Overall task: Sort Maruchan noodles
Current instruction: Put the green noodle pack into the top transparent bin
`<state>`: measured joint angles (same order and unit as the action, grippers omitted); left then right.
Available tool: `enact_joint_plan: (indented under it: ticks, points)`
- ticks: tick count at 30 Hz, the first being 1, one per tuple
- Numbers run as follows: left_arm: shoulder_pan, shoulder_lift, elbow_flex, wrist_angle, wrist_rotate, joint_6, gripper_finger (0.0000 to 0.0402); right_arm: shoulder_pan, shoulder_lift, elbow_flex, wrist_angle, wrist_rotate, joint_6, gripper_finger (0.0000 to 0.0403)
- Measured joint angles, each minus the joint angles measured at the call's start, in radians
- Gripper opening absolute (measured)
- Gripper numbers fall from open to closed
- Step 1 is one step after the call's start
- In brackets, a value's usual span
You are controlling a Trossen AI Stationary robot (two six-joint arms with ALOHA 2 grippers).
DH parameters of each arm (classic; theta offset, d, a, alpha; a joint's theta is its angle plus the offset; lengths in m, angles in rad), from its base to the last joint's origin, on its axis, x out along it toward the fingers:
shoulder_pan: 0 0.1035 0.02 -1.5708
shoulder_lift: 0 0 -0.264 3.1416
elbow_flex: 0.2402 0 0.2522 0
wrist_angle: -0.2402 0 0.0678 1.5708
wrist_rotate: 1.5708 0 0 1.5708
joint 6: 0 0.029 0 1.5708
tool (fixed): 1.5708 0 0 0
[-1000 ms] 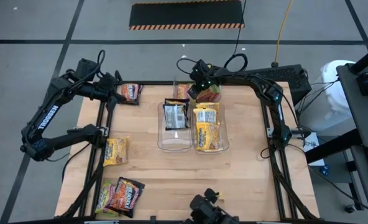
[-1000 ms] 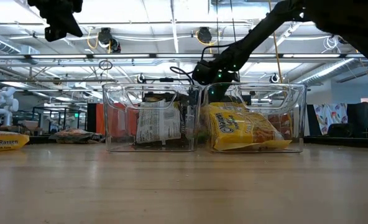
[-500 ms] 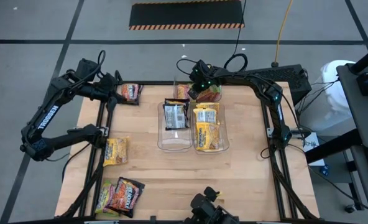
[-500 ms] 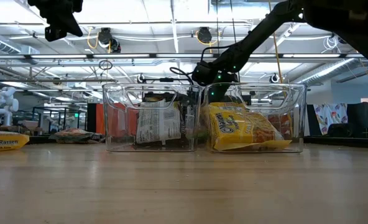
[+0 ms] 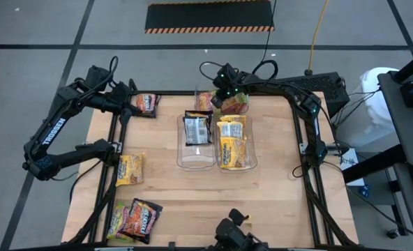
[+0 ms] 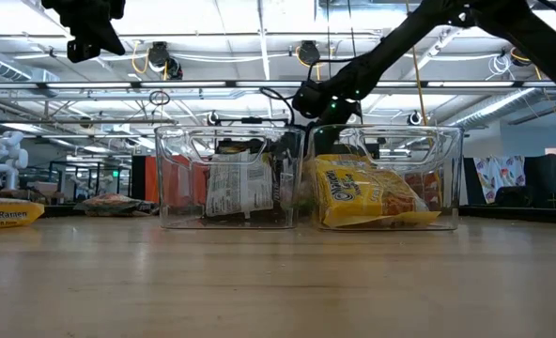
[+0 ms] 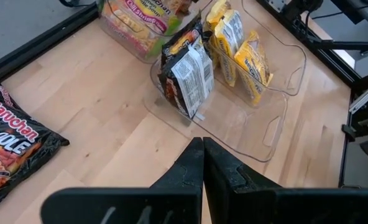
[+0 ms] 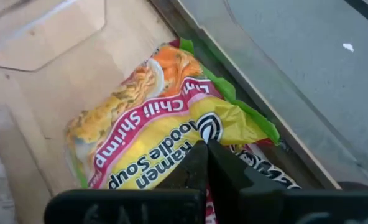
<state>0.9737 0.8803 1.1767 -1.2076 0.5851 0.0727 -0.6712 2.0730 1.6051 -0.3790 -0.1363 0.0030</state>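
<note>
Maruchan noodles packets lie sorted in three clear bins. A dark packet (image 5: 197, 128) stands in the left bin (image 5: 194, 159). Yellow packets (image 5: 231, 143) fill the right bin (image 5: 250, 162). Pink-green packets (image 8: 159, 130) lie in the far bin (image 5: 236, 104). Loose packets rest flat on the table: a dark one (image 5: 146, 104), a yellow one (image 5: 130, 169) and a small pile (image 5: 135, 217). My right gripper (image 8: 204, 148) hangs shut in the far bin, down at the pink-green packets. My left gripper (image 7: 202, 146) waits shut, high over the table's far left.
The three bins cluster at the table's middle and far side. Bare wood (image 5: 276, 202) lies in front of them and to the right. The arms' frame rails (image 5: 305, 160) run along both side edges.
My right gripper has risen a little within the far bin and drawn a little toward the table's far edge. The pink-green packets stay in the bin.
</note>
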Motion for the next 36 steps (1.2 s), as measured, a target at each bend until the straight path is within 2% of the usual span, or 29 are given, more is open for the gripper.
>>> enact_joint_plan:
  ticks: [12, 19, 29, 36]
  points:
    - [0.000, 0.000, 0.000, 0.000, 0.000, 0.000, 0.0003, 0.001, -0.084, 0.001, -0.079, 0.009, -0.012, 0.0000]
    - [0.000, 0.000, 0.000, 0.000, 0.000, 0.008, 0.0003, 0.002, -0.138, 0.000, -0.137, 0.063, -0.028, 0.0000]
    - [0.000, 0.000, 0.000, 0.000, 0.000, 0.010, 0.0003, 0.002, -0.155, 0.002, -0.292, 0.062, -0.026, 0.0000]
    - [0.000, 0.000, 0.000, 0.000, 0.000, 0.018, 0.0003, 0.002, -0.168, 0.002, -0.313, 0.074, -0.039, 0.0000]
